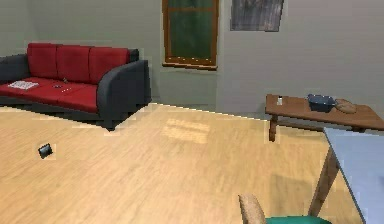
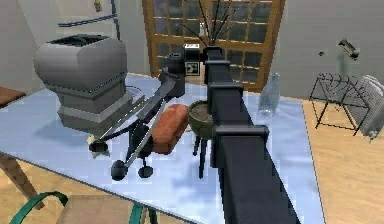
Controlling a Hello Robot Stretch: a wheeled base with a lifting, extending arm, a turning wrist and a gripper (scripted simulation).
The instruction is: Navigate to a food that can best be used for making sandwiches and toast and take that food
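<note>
A brown loaf of bread [image 2: 170, 128] lies on the pale blue table [image 2: 60, 140] in the arm side view, just left of the dark arm bar [image 2: 235, 140]. The gripper [image 2: 112, 158] reaches down and left from its dark body [image 2: 175, 72], and its thin fingers [image 2: 128, 135] run close beside the loaf above the tabletop. With the loaf resting on the table next to the fingers, I cannot tell whether the gripper holds anything. A grey toaster [image 2: 85, 80] stands left of the gripper.
A dark pot [image 2: 203, 112] and a glass bottle [image 2: 268, 95] share the table, and a wire rack [image 2: 335, 100] stands beyond the table's right edge. A chair [image 2: 70, 208] sits at its near edge. In the forward view are a red sofa [image 1: 70, 75], a wooden side table [image 1: 320, 112], open wood floor [image 1: 170, 160] and the table corner [image 1: 362, 160].
</note>
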